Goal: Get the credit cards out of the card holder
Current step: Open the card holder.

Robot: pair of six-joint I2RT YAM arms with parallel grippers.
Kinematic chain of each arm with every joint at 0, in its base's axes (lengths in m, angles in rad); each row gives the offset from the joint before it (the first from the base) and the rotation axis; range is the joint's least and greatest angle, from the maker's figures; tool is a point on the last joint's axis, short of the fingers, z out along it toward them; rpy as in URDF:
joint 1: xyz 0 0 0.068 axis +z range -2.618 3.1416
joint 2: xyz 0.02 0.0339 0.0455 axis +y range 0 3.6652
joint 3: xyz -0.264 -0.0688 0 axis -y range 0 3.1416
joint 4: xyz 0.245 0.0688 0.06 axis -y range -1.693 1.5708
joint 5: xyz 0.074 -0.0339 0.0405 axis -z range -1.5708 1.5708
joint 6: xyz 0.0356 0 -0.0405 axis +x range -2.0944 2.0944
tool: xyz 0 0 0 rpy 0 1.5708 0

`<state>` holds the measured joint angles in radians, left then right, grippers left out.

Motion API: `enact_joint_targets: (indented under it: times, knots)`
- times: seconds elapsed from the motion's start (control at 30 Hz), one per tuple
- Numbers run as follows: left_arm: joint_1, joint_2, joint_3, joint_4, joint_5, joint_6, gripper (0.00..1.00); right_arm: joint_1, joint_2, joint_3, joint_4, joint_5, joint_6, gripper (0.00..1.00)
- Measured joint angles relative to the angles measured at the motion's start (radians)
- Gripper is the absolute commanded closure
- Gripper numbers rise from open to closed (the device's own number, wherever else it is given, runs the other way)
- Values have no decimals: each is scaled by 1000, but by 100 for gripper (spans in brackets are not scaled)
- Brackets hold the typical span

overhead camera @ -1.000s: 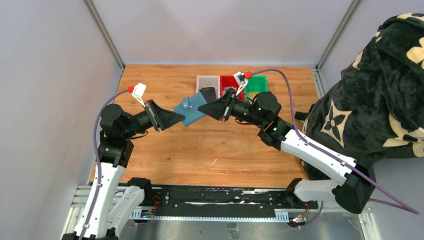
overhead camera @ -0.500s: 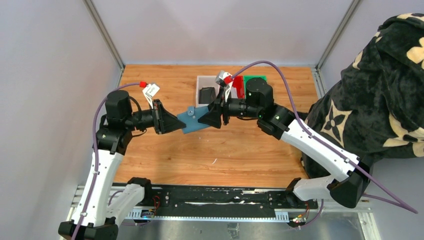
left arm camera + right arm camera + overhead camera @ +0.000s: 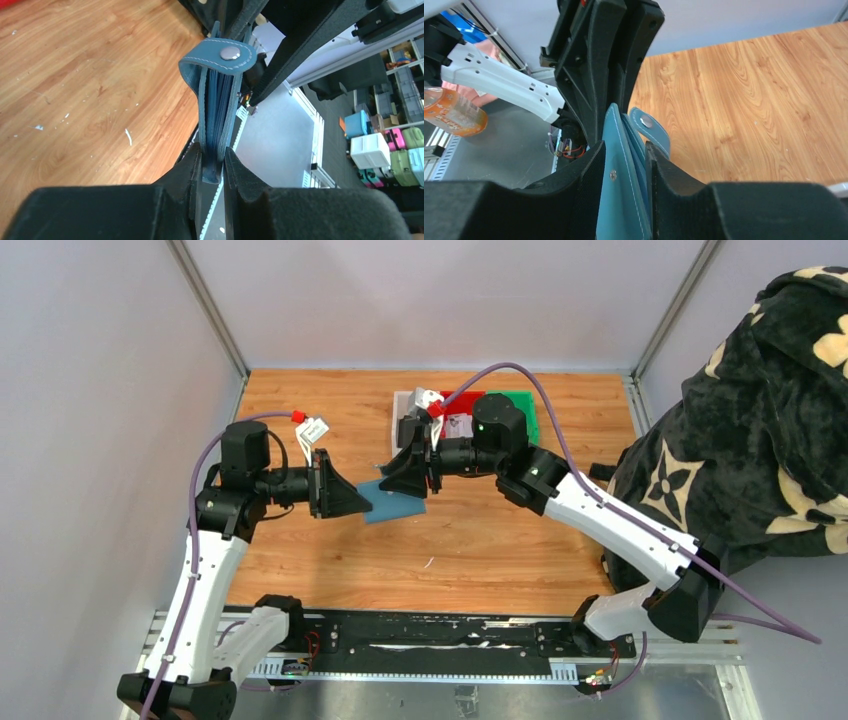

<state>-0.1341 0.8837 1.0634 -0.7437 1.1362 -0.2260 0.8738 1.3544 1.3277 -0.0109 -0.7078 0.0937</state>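
The teal-blue card holder point(image 3: 393, 506) hangs above the wooden table between both grippers. My left gripper point(image 3: 364, 502) is shut on its left end, and my right gripper point(image 3: 402, 486) is partly open and closing on its back edge. In the left wrist view the holder point(image 3: 216, 105) stands edge-on in my left gripper point(image 3: 212, 167), with its snap tab point(image 3: 227, 52) folded over the top. In the right wrist view the holder point(image 3: 621, 200) sits between the pads of my right gripper point(image 3: 624, 162), its tab point(image 3: 650, 127) hanging loose. No credit cards can be made out; only blue leaves show.
A white bin point(image 3: 404, 401) with a black wallet point(image 3: 412, 428), a red bin point(image 3: 462, 403) and a green bin point(image 3: 518, 410) stand at the back of the table. A black patterned garment point(image 3: 760, 440) fills the right side. Grey walls enclose the table.
Both grippers have carried the holder nearer to the front edge. The right arm has reached further left and its wrist has rolled. The left stays shut on the holder; the right has opened a little and is closing again.
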Motion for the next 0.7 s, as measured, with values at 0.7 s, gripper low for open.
enact_joint_targets:
  times: [0.7]
  knots:
    - [0, 16, 0, -34, 75, 56, 100, 44, 34, 3, 105, -51, 70, 89]
